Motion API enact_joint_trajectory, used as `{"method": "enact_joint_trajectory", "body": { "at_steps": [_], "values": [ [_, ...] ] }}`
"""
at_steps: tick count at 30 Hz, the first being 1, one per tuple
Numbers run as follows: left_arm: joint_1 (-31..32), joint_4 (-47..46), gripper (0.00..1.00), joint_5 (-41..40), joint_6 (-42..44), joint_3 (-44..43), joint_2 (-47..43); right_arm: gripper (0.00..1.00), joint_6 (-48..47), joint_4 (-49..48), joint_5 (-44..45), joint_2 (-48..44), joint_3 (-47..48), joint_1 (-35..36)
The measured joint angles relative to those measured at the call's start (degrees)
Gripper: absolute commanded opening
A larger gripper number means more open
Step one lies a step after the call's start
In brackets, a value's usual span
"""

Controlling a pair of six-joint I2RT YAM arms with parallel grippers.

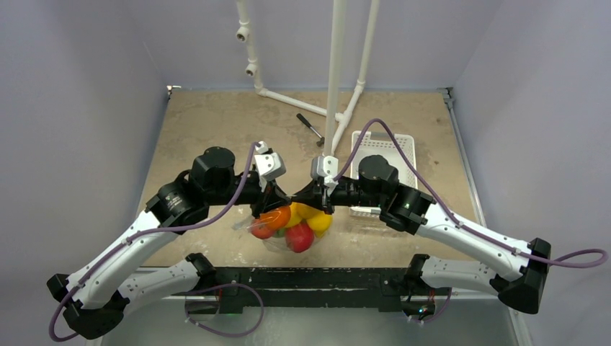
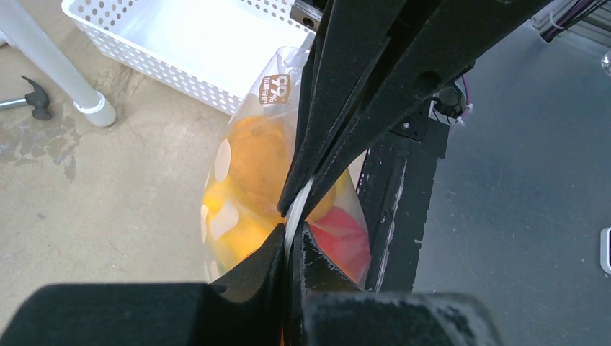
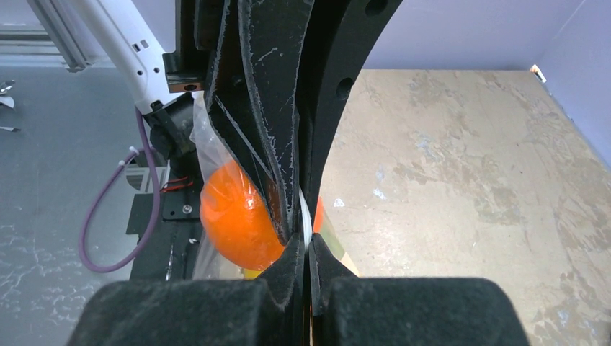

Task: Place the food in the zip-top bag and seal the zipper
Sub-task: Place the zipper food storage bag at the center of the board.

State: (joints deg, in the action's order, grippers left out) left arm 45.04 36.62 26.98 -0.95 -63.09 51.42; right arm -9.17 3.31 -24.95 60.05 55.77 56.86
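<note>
As fingers [image 2: 248, 277] pinch its zipper [image 2: 295, 210], zip-top bag [image 2: 276, 72] bulges, glossy food [image 2: 259, 162] inside.

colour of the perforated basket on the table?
White. The basket shows best in the left wrist view.

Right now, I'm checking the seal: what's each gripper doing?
Left gripper: shut on the zipper.
Right gripper: shut on the zipper.

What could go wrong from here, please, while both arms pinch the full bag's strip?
1. The left fingers and right fingers pinch only the thin zipper; the zip-top bag, heavy with food, could slip free.
2. The bag is held high above the table, so fruit might drop onto it.
</note>
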Motion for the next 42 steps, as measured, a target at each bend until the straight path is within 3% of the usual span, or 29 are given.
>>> {"method": "enact_joint_trajectory", "body": {
  "at_steps": [2, 12, 26, 33, 38, 42],
  "values": [
    [0.1, -0.5, 0.0, -0.3, 0.0, 0.0, 0.0, 0.25, 0.2, 0.0, 0.5, -0.4, 0.0, 0.0],
    [0.0, 2.0, 0.0, -12.0, 0.1, 0.2, 0.8, 0.49, 3.1, -3.8, 6.1, -7.9, 0.0, 0.1],
    [0.0, 0.2, 0.0, -42.5, -0.5, 1.2, 1.4, 0.55, 12.3, -6.5, 24.1, -9.1, -3.0, 0.1],
    [0.0, -4.4, 0.0, -60.0, 1.7, 1.4, 3.5, 0.64, 16.4, -8.2, 30.4, -10.8, -6.4, 0.1],
    [0.0, -9.9, 0.0, -67.8, 5.4, 3.5, 6.0, 0.67, 19.1, -9.2, 34.5, -13.9, -7.7, 0.1],
    [0.0, -12.9, 0.0, -69.2, 6.6, 5.2, 10.3, 0.7, 21.1, -11.0, 36.9, -16.4, -9.1, 0.1]
  ]
}}
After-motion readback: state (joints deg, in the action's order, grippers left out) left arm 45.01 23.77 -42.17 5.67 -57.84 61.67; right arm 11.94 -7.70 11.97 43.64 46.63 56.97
